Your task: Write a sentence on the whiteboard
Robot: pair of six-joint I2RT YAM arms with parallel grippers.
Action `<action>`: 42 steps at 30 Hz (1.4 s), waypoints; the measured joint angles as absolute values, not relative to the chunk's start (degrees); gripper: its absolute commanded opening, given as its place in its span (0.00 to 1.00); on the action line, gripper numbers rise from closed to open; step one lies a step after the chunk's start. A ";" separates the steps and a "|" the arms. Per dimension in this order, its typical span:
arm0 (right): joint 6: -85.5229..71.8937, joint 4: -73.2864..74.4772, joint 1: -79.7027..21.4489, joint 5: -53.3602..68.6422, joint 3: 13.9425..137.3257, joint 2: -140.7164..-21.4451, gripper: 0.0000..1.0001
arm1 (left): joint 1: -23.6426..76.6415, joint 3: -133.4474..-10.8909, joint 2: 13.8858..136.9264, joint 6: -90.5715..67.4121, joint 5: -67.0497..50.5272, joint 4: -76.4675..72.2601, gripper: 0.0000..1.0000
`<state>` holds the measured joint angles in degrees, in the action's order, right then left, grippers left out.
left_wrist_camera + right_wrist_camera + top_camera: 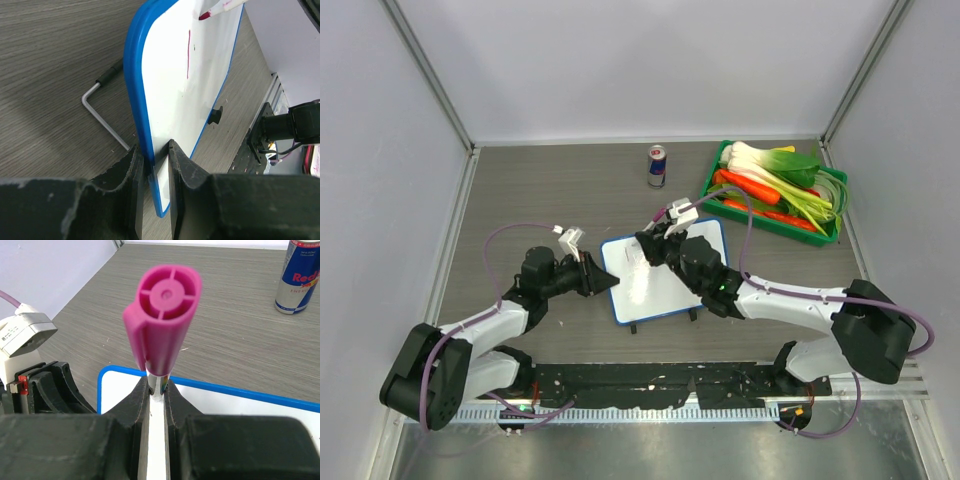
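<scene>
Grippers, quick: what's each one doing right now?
Left gripper: closed on the whiteboard, at its blue edge.
Right gripper: closed on a pink marker.

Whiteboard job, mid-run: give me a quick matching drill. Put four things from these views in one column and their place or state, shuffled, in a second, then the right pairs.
Column one
1. left claw
2. right claw
3. can
4. green tray

Column two
A. shut on a magenta marker
B. standing upright on the table, beyond the whiteboard
C. clamped on the whiteboard's blue rim
D. at the far right of the table, holding vegetables

Pairs: 1-C, 2-A, 3-B, 4-D
</scene>
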<state>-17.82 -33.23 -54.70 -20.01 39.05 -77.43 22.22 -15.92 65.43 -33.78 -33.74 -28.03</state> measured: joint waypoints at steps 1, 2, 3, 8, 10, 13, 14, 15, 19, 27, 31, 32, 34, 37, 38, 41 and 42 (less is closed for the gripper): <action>-17.67 -33.17 -54.70 -20.21 39.05 -77.58 0.01 | 22.24 -15.92 65.43 -33.76 -33.74 -28.03 0.00; -17.65 -33.12 -54.70 -20.29 39.05 -77.67 0.01 | 22.24 -15.92 65.43 -33.76 -33.71 -28.03 0.00; -17.63 -33.15 -54.70 -20.34 39.05 -77.67 0.01 | 22.26 -15.92 65.49 -33.76 -33.74 -28.05 0.00; -17.47 -33.17 -54.70 -20.29 39.05 -77.95 0.01 | 22.26 -15.92 65.67 -33.78 -33.71 -28.10 0.00; -17.50 -33.15 -54.70 -20.16 39.05 -78.04 0.01 | 22.26 -15.92 65.71 -33.78 -33.71 -28.12 0.00; -17.50 -32.99 -54.72 -19.64 39.05 -78.04 0.01 | 22.26 -15.94 65.76 -33.78 -33.74 -28.27 0.00; -17.52 -32.86 -54.72 -19.44 39.05 -78.04 0.01 | 22.26 -15.94 65.76 -33.78 -33.74 -28.27 0.00; -17.54 -32.77 -54.72 -19.25 39.05 -78.04 0.01 | 22.26 -15.94 65.78 -33.78 -33.74 -28.27 0.00; -17.82 -32.42 -54.72 -18.22 39.03 -78.04 0.01 | 22.26 -15.94 65.91 -33.78 -33.85 -28.45 0.00; -18.44 -31.35 -54.72 -16.16 39.00 -78.06 0.01 | 22.26 -15.94 66.00 -33.78 -33.95 -28.56 0.00; -18.79 -31.11 -54.72 -15.29 39.00 -78.48 0.01 | 22.26 -15.94 66.08 -33.78 -33.95 -28.60 0.00; -18.85 -31.07 -54.72 -15.27 39.00 -78.52 0.01 | 22.26 -15.94 66.13 -33.78 -33.98 -28.64 0.00; -19.03 -31.07 -54.81 -15.27 38.87 -78.52 0.01 | 22.26 -15.94 66.15 -33.78 -34.02 -28.71 0.00; -19.53 -31.27 -54.83 -15.44 38.44 -78.52 0.01 | 22.26 -15.94 66.17 -33.76 -33.98 -28.71 0.00; -19.66 -31.27 -54.83 -15.57 38.33 -78.48 0.01 | 22.26 -15.94 66.17 -33.78 -33.98 -28.71 0.00; -19.81 -31.24 -54.98 -16.14 38.11 -78.37 0.01 | 22.26 -15.94 66.28 -33.78 -33.98 -28.75 0.00; -19.86 -31.22 -55.02 -16.36 37.98 -78.26 0.01 | 22.26 -15.94 66.28 -33.78 -33.98 -28.75 0.00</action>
